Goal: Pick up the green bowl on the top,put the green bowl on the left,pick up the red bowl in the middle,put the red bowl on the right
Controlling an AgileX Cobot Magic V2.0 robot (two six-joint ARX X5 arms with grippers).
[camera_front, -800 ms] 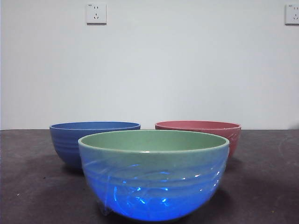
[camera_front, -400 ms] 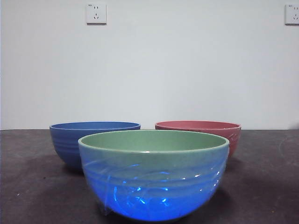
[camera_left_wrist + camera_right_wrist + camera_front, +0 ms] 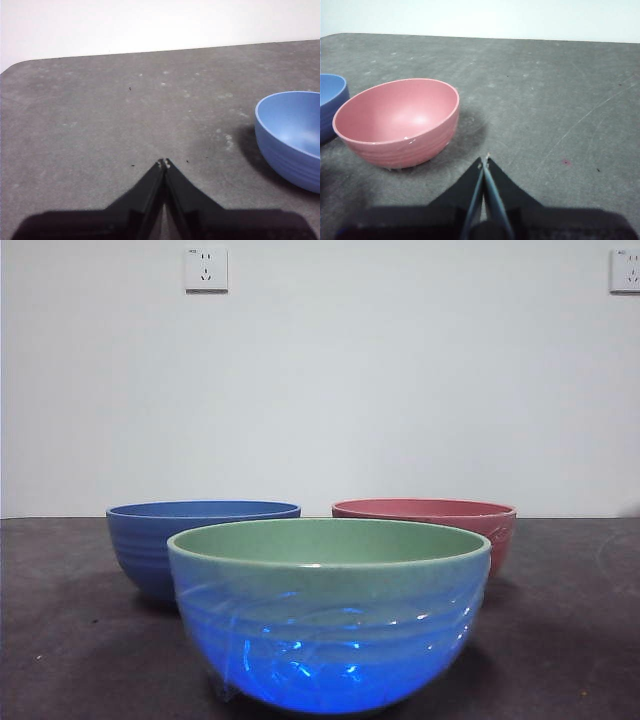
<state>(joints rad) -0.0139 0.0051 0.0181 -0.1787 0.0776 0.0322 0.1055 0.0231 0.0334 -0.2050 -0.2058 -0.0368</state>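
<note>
The green bowl (image 3: 329,610) stands nearest in the front view, pale green rim and inside, glossy blue lower wall, on the dark table. The red bowl (image 3: 427,525) stands behind it to the right; it also shows in the right wrist view (image 3: 397,121), empty and upright. My right gripper (image 3: 484,161) is shut and empty, over bare table beside the red bowl. My left gripper (image 3: 163,163) is shut and empty over bare table. Neither gripper shows in the front view.
A matte all-blue bowl (image 3: 200,540) stands behind the green bowl to the left; it shows in the left wrist view (image 3: 292,135) and at the edge of the right wrist view (image 3: 330,102). The grey table (image 3: 90,115) ends at a white wall.
</note>
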